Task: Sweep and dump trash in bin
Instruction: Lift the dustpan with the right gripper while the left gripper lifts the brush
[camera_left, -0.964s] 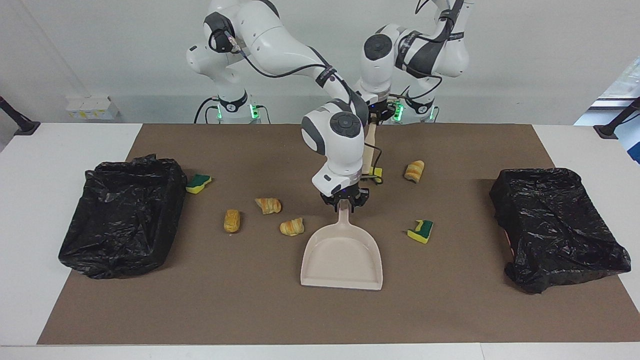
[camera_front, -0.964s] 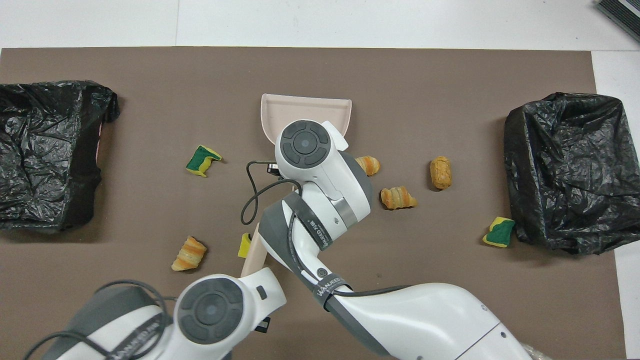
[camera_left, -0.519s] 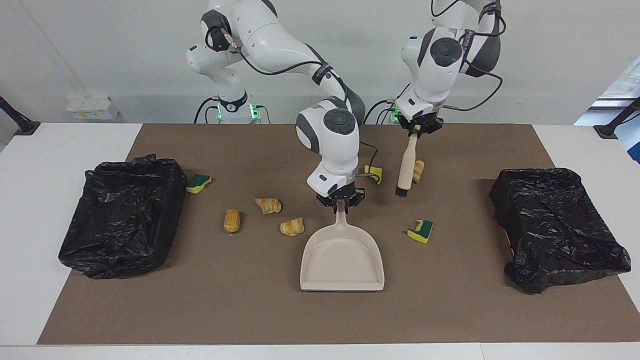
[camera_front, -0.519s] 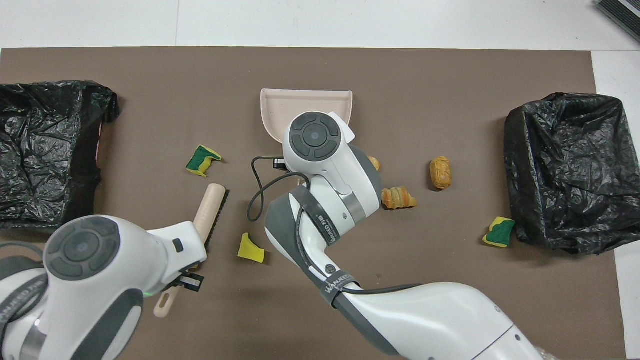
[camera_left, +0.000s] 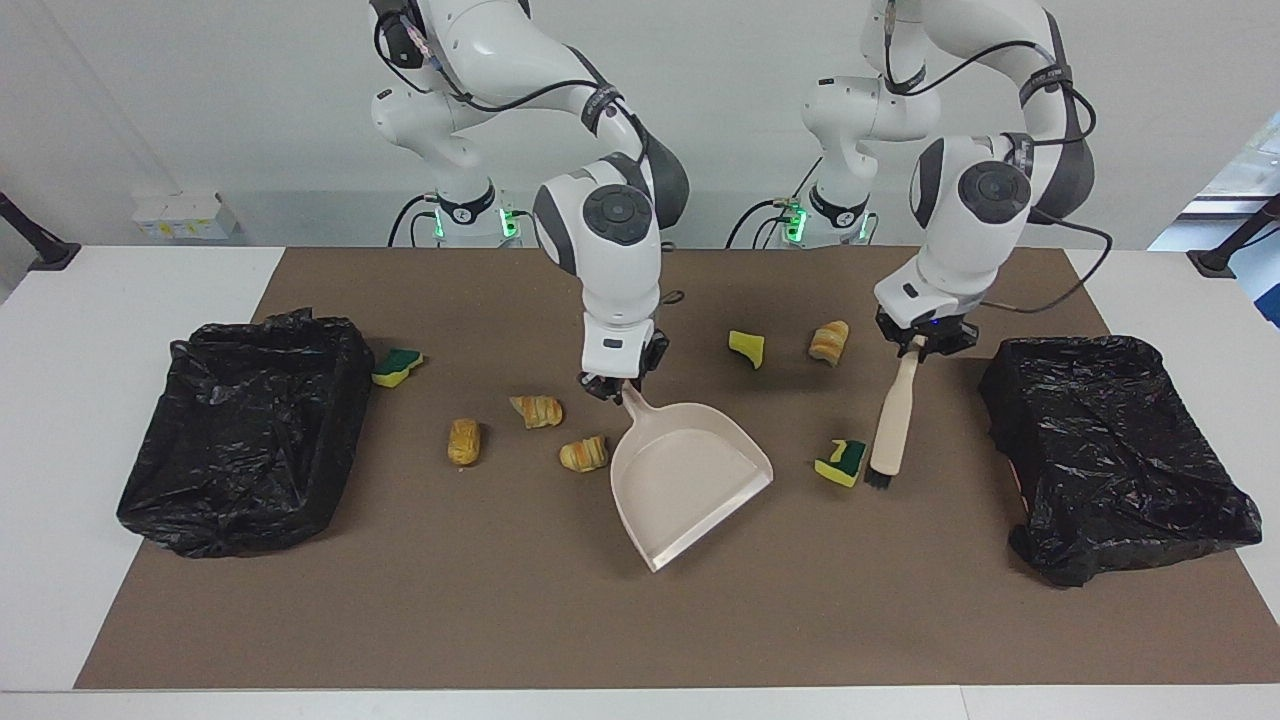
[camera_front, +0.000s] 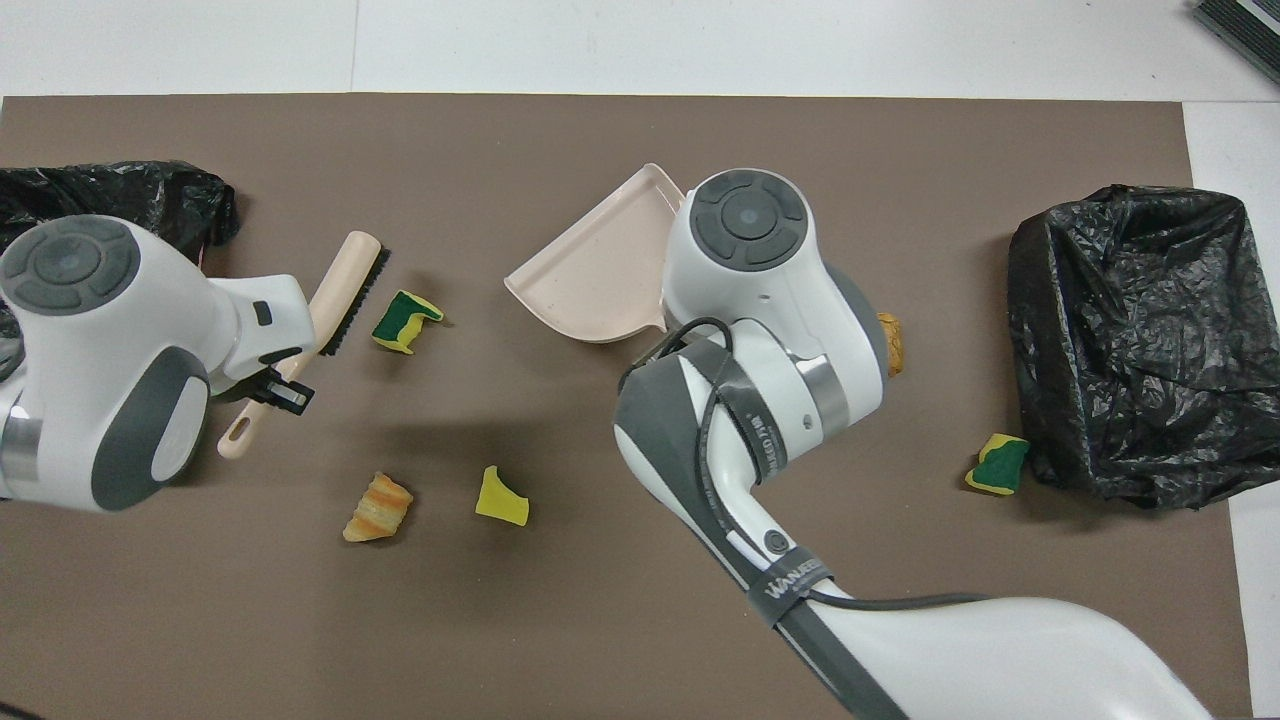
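Note:
My right gripper (camera_left: 617, 388) is shut on the handle of the beige dustpan (camera_left: 688, 482) (camera_front: 598, 287), whose mouth is turned toward the left arm's end of the table. My left gripper (camera_left: 918, 344) (camera_front: 277, 388) is shut on the beige brush (camera_left: 893, 420) (camera_front: 345, 290), its bristles down beside a green-and-yellow sponge (camera_left: 843, 461) (camera_front: 405, 321). Several pieces of trash lie on the brown mat: three bread lumps (camera_left: 537, 410) by the dustpan's handle, a yellow sponge (camera_left: 747, 347) (camera_front: 501, 497), a bread lump (camera_left: 829, 341) (camera_front: 377, 507), and a sponge (camera_left: 397, 366) (camera_front: 998, 465) beside the right arm's bin.
Two bins lined with black bags stand on the mat, one at the right arm's end (camera_left: 240, 430) (camera_front: 1130, 330) and one at the left arm's end (camera_left: 1110, 450) (camera_front: 120, 190). In the overhead view the right arm's wrist covers most of the bread lumps.
The right gripper has moved toward its own end and swung the dustpan's mouth toward the left arm's end. The left arm has carried the brush out to the green sponge near its bin.

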